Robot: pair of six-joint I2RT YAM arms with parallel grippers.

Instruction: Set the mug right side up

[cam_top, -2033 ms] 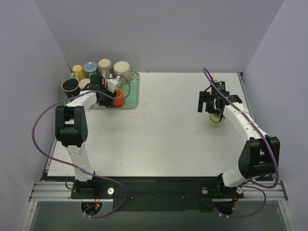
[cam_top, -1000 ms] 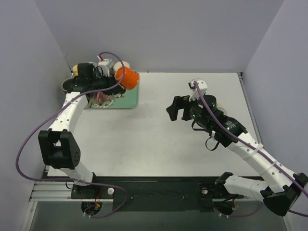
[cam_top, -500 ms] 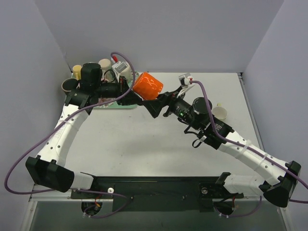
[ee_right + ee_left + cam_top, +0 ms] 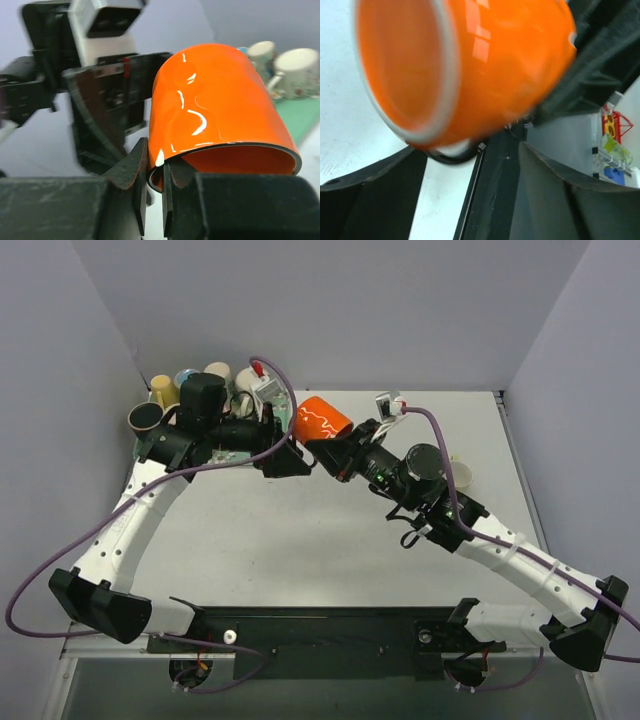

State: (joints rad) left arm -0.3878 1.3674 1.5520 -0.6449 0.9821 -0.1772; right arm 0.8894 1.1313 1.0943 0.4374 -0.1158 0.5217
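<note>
Observation from the table side: the orange mug (image 4: 322,420) is off the table (image 4: 330,540), held in the air between the two arms, and is not yet right side up. It lies roughly on its side, mouth towards the right gripper (image 4: 156,167) and base towards the left gripper (image 4: 285,453). The right jaws are pressed together on the mug's wall at the rim, one finger inside the mouth and one outside, so the whole cup hangs forward of those jaws from that single pinch. The left jaws stand spread. In the left wrist view the mug's base sits between and just ahead of them, and no contact can be seen. Assessment: the arrangement reads as a handover, with the mug now carried by the right arm alone. A grip at the rim would let the wrist roll the mouth upward before setting the cup down. The handle can be made out in the left wrist view as a dark loop under the mug. Behind the left jaws is the green tray (image 4: 302,117) with the other cups (image 4: 300,62), well apart from the held mug. Risk noted: the glaze is glossy and the hold is narrow and off-centre, so the cup may pivot or slip during rotation. The spread left fingers remain close enough to be struck.
</note>
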